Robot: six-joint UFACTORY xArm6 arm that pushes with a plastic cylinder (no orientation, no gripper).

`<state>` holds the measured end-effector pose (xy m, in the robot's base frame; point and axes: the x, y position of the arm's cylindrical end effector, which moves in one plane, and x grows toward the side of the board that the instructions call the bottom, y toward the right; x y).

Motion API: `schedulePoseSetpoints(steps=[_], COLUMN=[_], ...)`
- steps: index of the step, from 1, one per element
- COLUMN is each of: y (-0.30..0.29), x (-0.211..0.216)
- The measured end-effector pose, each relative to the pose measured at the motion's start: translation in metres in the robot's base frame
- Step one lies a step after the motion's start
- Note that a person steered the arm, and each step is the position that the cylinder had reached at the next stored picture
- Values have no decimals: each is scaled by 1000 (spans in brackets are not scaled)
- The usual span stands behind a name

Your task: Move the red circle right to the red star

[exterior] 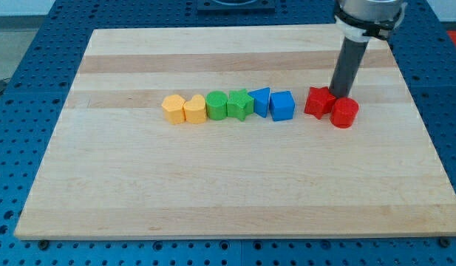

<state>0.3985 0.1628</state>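
The red circle [345, 113] lies right of the board's middle, touching the red star [319, 102] on the star's lower right side. My tip [337, 96] stands just above the red circle and at the star's upper right edge, close against both. The rod rises from there toward the view's top.
A row of blocks runs left of the star: blue cube [282, 106], blue triangle-like block [260, 101], green star [240, 104], green circle [216, 106], yellow heart [194, 109], yellow hexagon [172, 108]. The wooden board [228, 185] lies on a blue pegboard.
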Motion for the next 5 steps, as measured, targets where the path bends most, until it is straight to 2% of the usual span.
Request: schedulePoseSetpoints(steps=[2,3,5], y=[-20,-9,57], x=[0,-3,-17])
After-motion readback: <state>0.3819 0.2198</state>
